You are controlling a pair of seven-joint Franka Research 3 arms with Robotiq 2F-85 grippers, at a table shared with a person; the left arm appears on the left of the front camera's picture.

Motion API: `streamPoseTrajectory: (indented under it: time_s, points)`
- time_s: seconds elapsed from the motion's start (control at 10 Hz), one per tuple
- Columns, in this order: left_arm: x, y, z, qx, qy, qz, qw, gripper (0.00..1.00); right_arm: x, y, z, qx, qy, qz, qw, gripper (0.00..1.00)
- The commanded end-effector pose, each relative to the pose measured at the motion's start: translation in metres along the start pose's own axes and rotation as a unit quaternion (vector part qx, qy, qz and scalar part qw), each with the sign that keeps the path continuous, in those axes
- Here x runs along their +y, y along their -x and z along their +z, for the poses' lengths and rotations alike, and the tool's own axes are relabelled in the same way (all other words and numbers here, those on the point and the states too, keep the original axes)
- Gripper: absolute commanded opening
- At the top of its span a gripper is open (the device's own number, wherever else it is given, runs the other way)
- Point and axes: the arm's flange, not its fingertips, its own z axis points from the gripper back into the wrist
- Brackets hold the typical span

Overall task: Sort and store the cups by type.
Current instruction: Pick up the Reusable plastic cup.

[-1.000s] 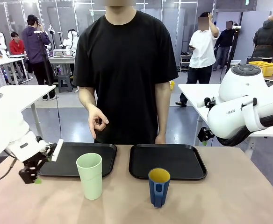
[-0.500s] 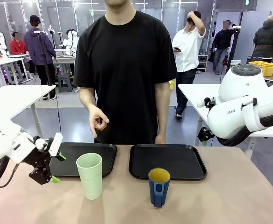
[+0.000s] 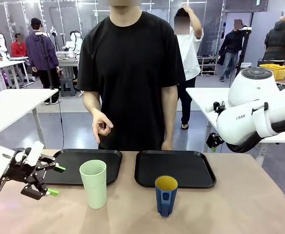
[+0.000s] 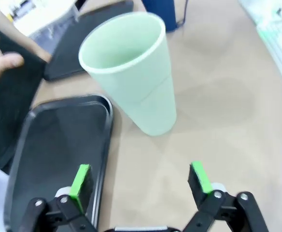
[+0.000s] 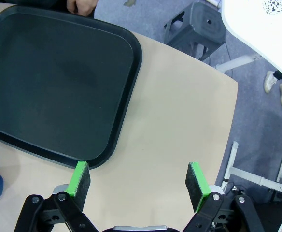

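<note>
A tall pale mint-green cup [image 3: 93, 183] stands upright on the tan table in front of the left black tray [image 3: 111, 158]. The shorter dark blue cup [image 3: 166, 195] with a yellow inside stands to its right, in front of the right black tray [image 3: 191, 170]. My left gripper [image 3: 56, 181] hovers just left of the mint cup, open and empty, its fingers pointing at it. In the left wrist view the mint cup [image 4: 131, 77] stands ahead of the open left gripper [image 4: 141, 179], with the blue cup [image 4: 159, 12] behind it. My right gripper [image 5: 138, 181] is open and empty above the table's right part.
A person in a black shirt stands at the far edge, one hand [image 3: 102, 127] held above the left tray. The right arm's white body [image 3: 257, 114] is raised at the right. The right tray [image 5: 59, 87] lies left of the right gripper, near the table's edge [image 5: 230, 125].
My left gripper has swung toward the mint cup, turning its fingers from pointing down to pointing sideways at the cup. The right arm and both cups have stayed put.
</note>
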Motion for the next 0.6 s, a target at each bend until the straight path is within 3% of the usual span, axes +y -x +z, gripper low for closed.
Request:
streamPoseTrajectory:
  time_s: [0.0, 0.2, 0.5]
  points:
    - [-0.021, 0.015, -0.017, -0.068, -0.033, 0.002, 0.997, 1.0, 0.0, 0.001, 0.0, -0.004, 0.0, 0.001, 1.0, 1.0]
    - [-0.023, 0.024, -0.025, -0.114, -0.045, 0.02, 0.992, 1.0, 0.0, 0.001, 0.0, -0.004, 0.0, 0.001, 1.0, 1.0]
    - [-0.021, 0.029, -0.029, -0.133, -0.03, 0.048, 0.99, 1.0, 0.0, 0.001, 0.0, -0.004, 0.0, 0.001, 1.0, 1.0]
